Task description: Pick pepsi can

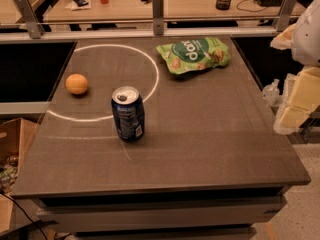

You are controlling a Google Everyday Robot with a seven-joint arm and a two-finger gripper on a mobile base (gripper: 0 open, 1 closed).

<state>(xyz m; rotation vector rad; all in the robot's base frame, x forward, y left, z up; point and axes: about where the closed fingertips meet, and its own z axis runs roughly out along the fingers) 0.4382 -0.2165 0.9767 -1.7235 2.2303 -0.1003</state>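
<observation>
The pepsi can (128,113) is dark blue with a silver top and stands upright on the dark table (210,134), left of centre, on the edge of a white circle line. My gripper (295,104) shows as pale cream parts at the right edge of the view, beyond the table's right side. It is far to the right of the can and touches nothing on the table.
An orange fruit (77,84) lies to the can's upper left. A green snack bag (195,54) lies at the back right of the table. A metal rail (158,20) runs along the far edge. A cardboard box (10,149) stands on the floor at the left.
</observation>
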